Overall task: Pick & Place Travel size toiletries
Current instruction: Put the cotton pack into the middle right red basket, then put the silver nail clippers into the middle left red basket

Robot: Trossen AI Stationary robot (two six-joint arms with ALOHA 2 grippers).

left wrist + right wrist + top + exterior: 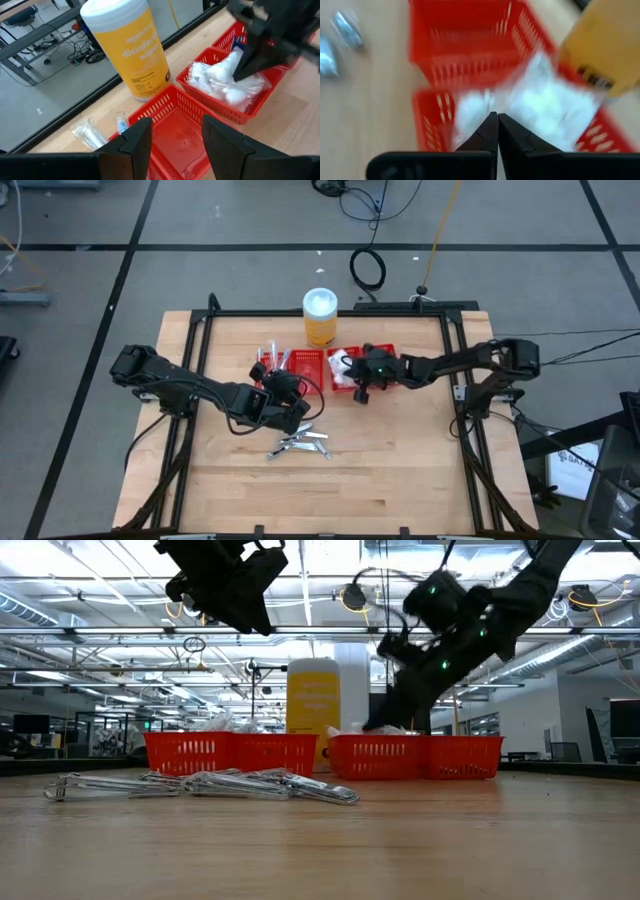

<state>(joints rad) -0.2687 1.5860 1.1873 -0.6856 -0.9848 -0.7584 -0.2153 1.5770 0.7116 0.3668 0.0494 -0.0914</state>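
Packets point(227, 82) lay under your clenched right gripper point(496, 131); your left gripper point(172, 137) hung released at its nine o'clock.

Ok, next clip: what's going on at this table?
Two robot arms are sorting travel toiletries into a red tray beside an orange wipes jar. The right gripper hangs over the tray's compartment of white packets, jaws together and apparently empty. The left gripper hovers with jaws open above an empty compartment. A pile of silvery pieces lies loose on the table, waiting to be picked.
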